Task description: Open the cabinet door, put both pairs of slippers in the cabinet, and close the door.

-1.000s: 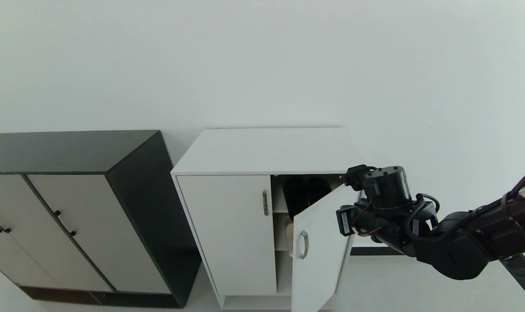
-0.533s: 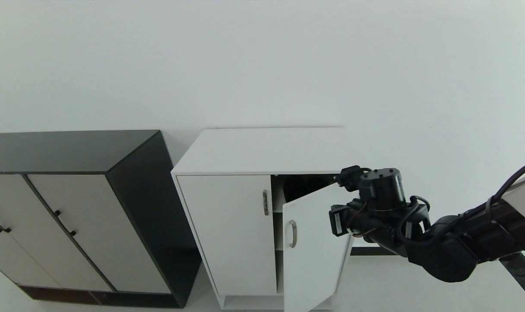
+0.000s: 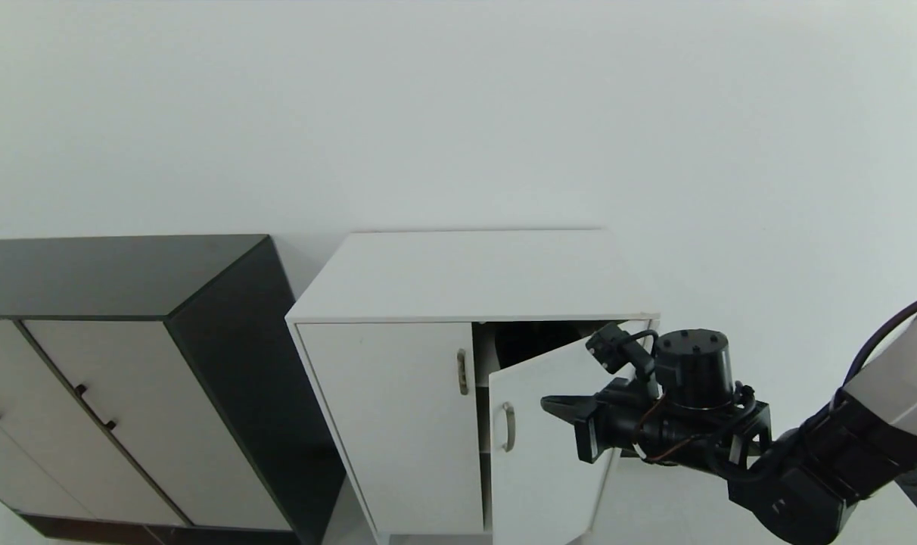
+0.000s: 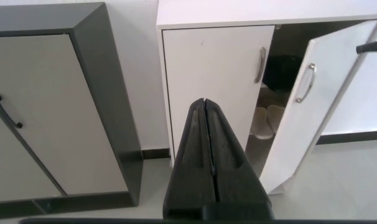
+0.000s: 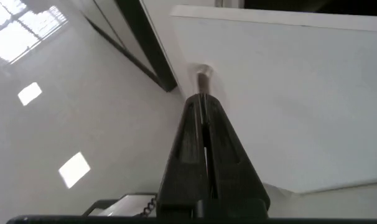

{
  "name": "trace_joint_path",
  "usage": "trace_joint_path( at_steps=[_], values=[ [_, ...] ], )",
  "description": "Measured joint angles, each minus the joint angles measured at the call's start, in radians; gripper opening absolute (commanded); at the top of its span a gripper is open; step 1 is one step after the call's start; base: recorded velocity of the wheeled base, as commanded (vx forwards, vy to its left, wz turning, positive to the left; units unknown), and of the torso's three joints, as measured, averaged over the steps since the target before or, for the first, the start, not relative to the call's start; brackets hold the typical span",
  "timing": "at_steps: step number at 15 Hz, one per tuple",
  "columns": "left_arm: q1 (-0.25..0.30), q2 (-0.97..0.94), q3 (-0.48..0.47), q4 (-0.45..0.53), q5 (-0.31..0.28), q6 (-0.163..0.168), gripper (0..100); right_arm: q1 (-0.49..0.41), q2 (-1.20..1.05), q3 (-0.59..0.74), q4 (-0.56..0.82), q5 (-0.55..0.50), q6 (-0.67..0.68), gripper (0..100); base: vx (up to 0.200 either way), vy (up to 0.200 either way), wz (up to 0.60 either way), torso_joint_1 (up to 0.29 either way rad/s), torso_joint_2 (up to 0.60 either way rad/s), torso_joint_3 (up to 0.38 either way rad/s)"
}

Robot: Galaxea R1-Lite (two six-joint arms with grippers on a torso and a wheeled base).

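Two pairs of slippers lie inside the cabinet (image 3: 458,276): a dark pair (image 4: 282,71) on an upper shelf and a pale pair (image 4: 266,119) on the shelf below. The door (image 3: 549,439) on the right stands ajar, swung most of the way toward the frame. The right pincer (image 3: 557,405), fingers pressed together and holding nothing, sits at the door's outer face just beside the handle (image 3: 508,426); whether it touches the panel cannot be told. The left pincer (image 4: 204,109), also closed and empty, hangs well back from the cabinet, pointed at its front. A black cabinet (image 3: 125,280) stands alongside. By the look of it, opening and stowing are done, and only the last push to shut the door is left.
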Motion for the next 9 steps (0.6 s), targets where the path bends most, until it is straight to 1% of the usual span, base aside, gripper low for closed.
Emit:
trace_joint_path(
  at_steps=[1,3,6,9],
  values=[
    [0.0,0.0,0.0,0.0,0.0,0.0,0,-0.007,0.006,0.009,-0.007,0.033,0.0,0,0.0,0.0,0.0,0.0,0.0,0.0],
    [0.0,0.0,0.0,0.0,0.0,0.0,0,-0.014,0.023,0.013,-0.022,0.037,0.0,0,0.0,0.0,0.0,0.0,0.0,0.0],
    [0.0,0.0,0.0,0.0,0.0,0.0,0,-0.015,0.071,-0.019,-0.107,0.035,0.011,0,0.0,0.0,0.0,0.0,0.0,0.0],
    [0.0,0.0,0.0,0.0,0.0,0.0,0,-0.015,0.121,-0.06,-0.115,0.034,0.012,0,0.0,0.0,0.0,0.0,0.0,0.0]
  ],
)
